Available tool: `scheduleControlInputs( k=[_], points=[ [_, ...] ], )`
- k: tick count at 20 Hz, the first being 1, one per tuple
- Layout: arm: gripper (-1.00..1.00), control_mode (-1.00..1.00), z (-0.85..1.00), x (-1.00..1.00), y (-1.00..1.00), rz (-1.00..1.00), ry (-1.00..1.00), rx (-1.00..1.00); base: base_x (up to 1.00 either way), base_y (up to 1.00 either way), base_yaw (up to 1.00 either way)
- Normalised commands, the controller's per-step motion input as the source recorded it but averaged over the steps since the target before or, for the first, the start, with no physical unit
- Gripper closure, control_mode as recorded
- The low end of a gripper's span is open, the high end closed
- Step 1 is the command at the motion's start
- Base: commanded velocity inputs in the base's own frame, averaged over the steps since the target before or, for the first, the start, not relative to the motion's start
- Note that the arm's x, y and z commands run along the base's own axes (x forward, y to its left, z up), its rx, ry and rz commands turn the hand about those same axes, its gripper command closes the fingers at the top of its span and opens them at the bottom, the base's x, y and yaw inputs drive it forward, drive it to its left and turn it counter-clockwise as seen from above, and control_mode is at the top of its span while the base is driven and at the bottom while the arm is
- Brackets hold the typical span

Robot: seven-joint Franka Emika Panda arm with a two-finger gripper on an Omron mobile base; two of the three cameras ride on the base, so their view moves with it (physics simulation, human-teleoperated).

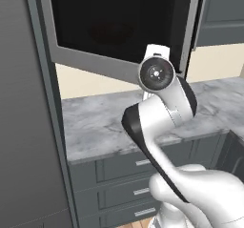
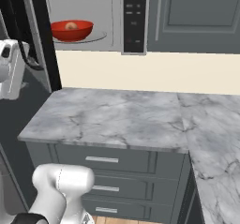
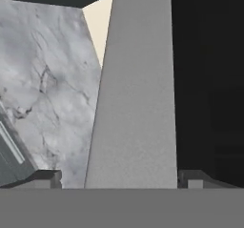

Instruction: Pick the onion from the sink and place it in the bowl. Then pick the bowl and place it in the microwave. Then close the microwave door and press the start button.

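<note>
The red bowl [image 2: 71, 31] stands inside the microwave [image 2: 101, 12] on its pale floor, and the tan onion [image 2: 71, 26] lies in the bowl. The dark button panel [image 2: 134, 17] is to the right of the cavity. The microwave door [image 1: 119, 17] stands swung out, its black glass facing the left base camera. My gripper [image 3: 123, 178] is open, and its fingertips [image 3: 45, 177] sit wide apart right up against the door's silver-grey frame [image 3: 136, 103]. My white wrist [image 1: 157, 72] is at the door's lower edge. The sink is out of view.
A grey marble counter [image 2: 117, 115] runs below the microwave, with dark grey drawers [image 2: 103, 160] under it. A tall dark cabinet side [image 1: 24, 127] stands at the left. An upper cabinet [image 2: 197, 17] hangs to the right of the button panel.
</note>
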Motion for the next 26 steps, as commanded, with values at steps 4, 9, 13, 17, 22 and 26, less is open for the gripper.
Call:
scheduleControlInputs(
  k=[4,9,13,17,22,26],
  points=[
    [-1.0,-1.0,0.07,1.0,-0.78,0.0,0.0,-0.04,0.0,0.0,0.0],
    [-1.0,-1.0,0.14,1.0,-0.64,-0.03,0.0,-0.04,0.0,0.0,0.0],
    [-1.0,-1.0,0.08,1.0,-0.43,-0.02,0.13,-0.03,0.0,0.0,0.0],
    [-1.0,-1.0,0.03,1.0,-0.23,0.0,0.29,0.0,0.0,0.0,0.0],
    [-1.0,-1.0,0.08,0.93,-0.07,0.0,0.2,0.0,0.0,0.0,0.0],
    [-1.0,-1.0,0.06,0.33,0.0,0.0,0.13,0.0,0.0,0.0,0.0]
  ],
)
